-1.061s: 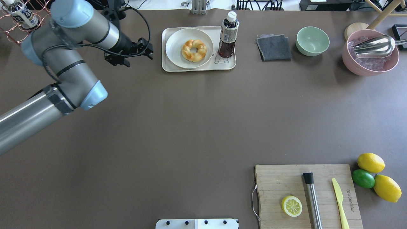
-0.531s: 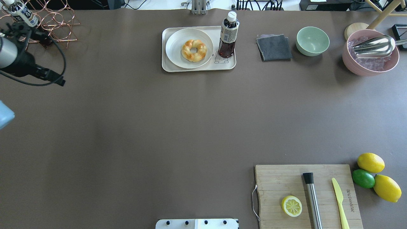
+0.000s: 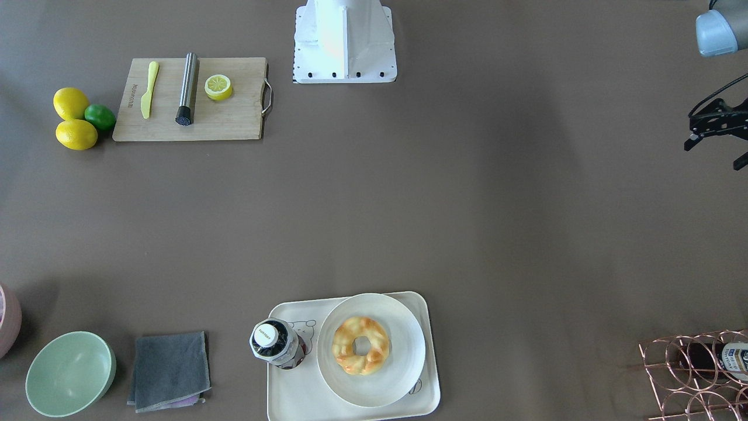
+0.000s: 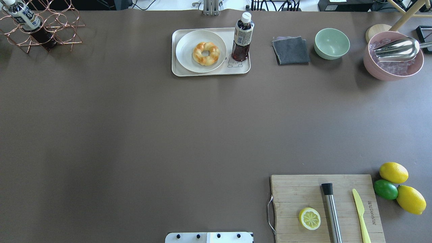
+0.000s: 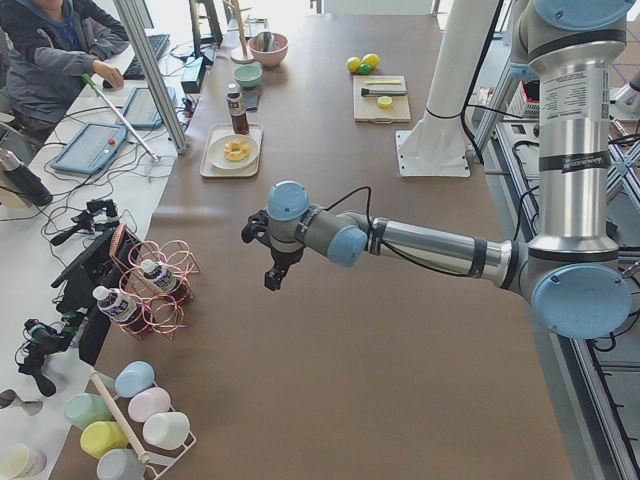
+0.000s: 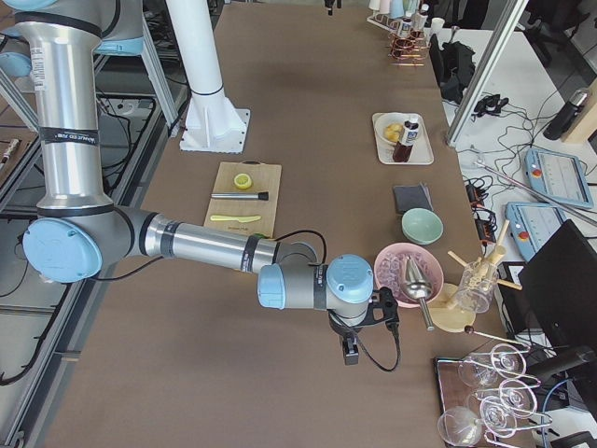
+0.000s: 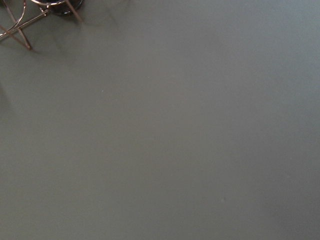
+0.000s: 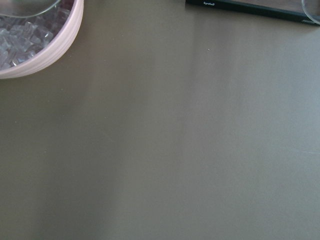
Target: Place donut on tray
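The golden braided donut (image 4: 206, 53) lies on a round white plate (image 4: 185, 50) that sits on the cream tray (image 4: 211, 73) at the table's far middle. It also shows in the front view (image 3: 360, 345). My left gripper (image 3: 714, 155) hangs empty over bare table far to the donut's left, and its fingers look spread open. It also shows in the left side view (image 5: 262, 258). My right gripper (image 6: 353, 350) shows only in the right side view, beside the pink bowl. It is open.
A dark drink bottle (image 4: 241, 38) stands on the tray's right part. A grey cloth (image 4: 291, 50), green bowl (image 4: 332, 43) and pink ice bowl (image 4: 393, 57) stand further right. A copper bottle rack (image 4: 40, 27) is at far left. A cutting board (image 4: 327, 209) lies near right.
My left arm has drawn back to the left and gone out of the overhead view. The donut, plate and tray have not moved.
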{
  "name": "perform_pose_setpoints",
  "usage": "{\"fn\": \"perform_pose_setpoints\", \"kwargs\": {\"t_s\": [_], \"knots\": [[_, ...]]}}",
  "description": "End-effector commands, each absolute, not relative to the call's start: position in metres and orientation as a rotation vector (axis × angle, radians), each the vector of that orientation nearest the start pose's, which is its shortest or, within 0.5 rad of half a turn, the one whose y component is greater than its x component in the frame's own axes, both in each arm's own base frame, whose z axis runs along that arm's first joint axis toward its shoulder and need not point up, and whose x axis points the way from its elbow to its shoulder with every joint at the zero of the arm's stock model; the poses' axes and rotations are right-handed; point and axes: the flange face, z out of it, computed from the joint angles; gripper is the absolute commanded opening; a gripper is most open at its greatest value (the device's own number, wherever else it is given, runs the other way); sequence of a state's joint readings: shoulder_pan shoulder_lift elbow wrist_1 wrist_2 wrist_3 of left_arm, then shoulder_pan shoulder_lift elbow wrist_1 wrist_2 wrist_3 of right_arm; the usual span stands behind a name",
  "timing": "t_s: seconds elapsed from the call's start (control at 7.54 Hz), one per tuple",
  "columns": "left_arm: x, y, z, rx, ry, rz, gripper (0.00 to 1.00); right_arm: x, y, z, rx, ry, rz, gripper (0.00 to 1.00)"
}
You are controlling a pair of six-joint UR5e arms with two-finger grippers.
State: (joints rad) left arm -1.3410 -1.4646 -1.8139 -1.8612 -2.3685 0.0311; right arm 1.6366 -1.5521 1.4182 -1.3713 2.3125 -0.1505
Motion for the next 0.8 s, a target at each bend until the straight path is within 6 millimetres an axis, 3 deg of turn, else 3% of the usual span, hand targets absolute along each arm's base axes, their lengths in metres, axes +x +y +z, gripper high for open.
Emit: {"fn": "perform_pose_setpoints", "kwargs": {"t_s": [0.0, 0.4, 0.66], "knots": [[-0.006, -0.435, 0.578, 0.337, 0.859, 0.372, 0.98, 0.104, -0.489, 0.712, 0.123, -0.716, -0.109, 1.0], [-0.006, -0.436, 0.577, 0.309, 0.859, 0.292, 0.98, 0.105, -0.493, 0.706, 0.105, -0.714, -0.106, 1.0], [-0.009, -0.437, 0.565, 0.345, 0.825, 0.301, 0.98, 0.102, -0.495, 0.704, 0.103, -0.713, -0.112, 1.0]]}}
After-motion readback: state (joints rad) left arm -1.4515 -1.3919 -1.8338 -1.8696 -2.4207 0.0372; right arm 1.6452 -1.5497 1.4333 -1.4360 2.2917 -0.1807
